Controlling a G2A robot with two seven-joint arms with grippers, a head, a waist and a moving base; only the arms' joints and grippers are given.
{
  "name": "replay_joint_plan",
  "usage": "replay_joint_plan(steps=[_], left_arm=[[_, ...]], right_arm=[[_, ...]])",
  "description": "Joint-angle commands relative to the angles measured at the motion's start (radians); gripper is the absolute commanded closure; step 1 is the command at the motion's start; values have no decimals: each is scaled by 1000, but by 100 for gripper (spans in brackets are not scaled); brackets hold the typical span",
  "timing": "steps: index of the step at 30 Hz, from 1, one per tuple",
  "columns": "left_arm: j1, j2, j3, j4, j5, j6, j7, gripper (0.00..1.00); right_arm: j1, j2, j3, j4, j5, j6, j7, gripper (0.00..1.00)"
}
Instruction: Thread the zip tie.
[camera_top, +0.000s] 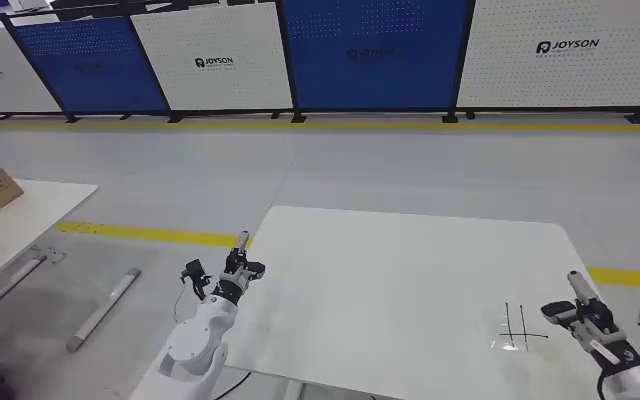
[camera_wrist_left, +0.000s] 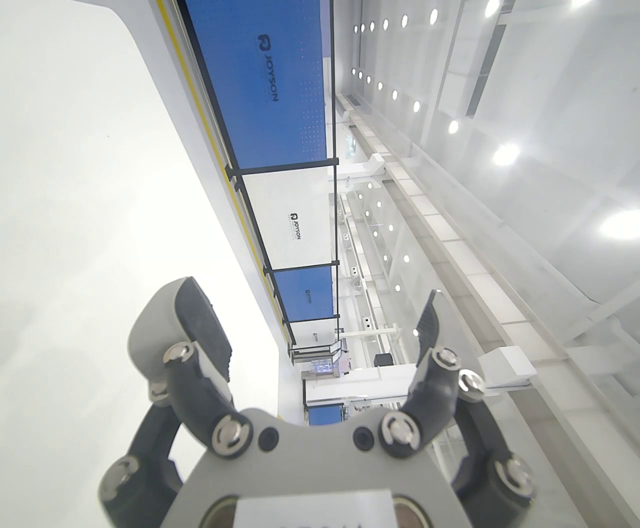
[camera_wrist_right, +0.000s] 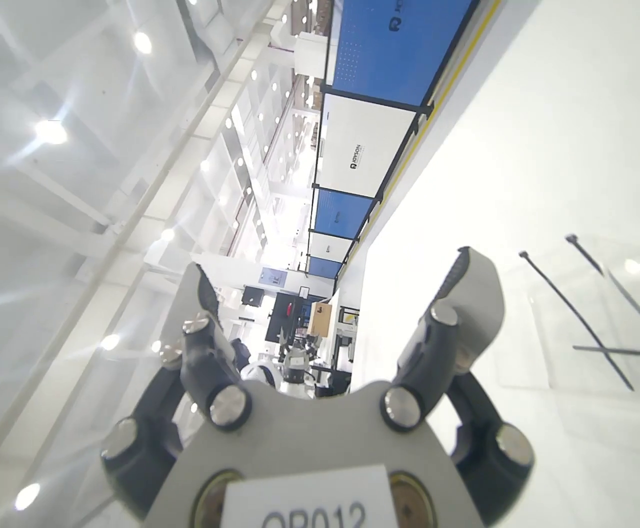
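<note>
Zip ties (camera_wrist_right: 575, 320) lie crossed on a clear sheet (camera_wrist_right: 545, 350) near the right front corner of the white table (camera_top: 400, 290) — left gripper (camera_wrist_left: 315, 310) at the table's left edge, right gripper (camera_wrist_right: 332, 270) just beside the ties, both with jaws apart.

smooth matt white table (camera_top: 400, 300), thin black plastic zip ties (camera_wrist_right: 575, 320) on a clear glossy sheet (camera_wrist_right: 540, 360).

Crossed zip ties (camera_top: 520, 325) lie on the table (camera_top: 400, 290) beside the right hand (camera_wrist_right: 332, 265).
</note>
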Motion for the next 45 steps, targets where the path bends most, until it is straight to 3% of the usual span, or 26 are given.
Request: replay_joint_plan(steps=[1, 5, 12, 26, 34, 41, 45], left_arm=[[0, 0, 0, 0, 0, 0, 0, 0], [0, 0, 0, 0, 0, 0, 0, 0], [0, 0, 0, 0, 0, 0, 0, 0], [0, 0, 0, 0, 0, 0, 0, 0], [0, 0, 0, 0, 0, 0, 0, 0], [0, 0, 0, 0, 0, 0, 0, 0], [0, 0, 0, 0, 0, 0, 0, 0]], right_arm=[[11, 6, 27, 22, 15, -6, 114, 0], [64, 20, 67, 107, 35, 6, 246, 0], [110, 30, 59, 248, 23, 20, 291, 0], [109, 30, 58, 248, 19, 13, 284, 0], [69, 33, 81, 268, -11, -25, 233, 0], [80, 39, 42, 305, -119, -17, 225, 0], [86, 37, 18, 313, -126, -28, 210, 0]])
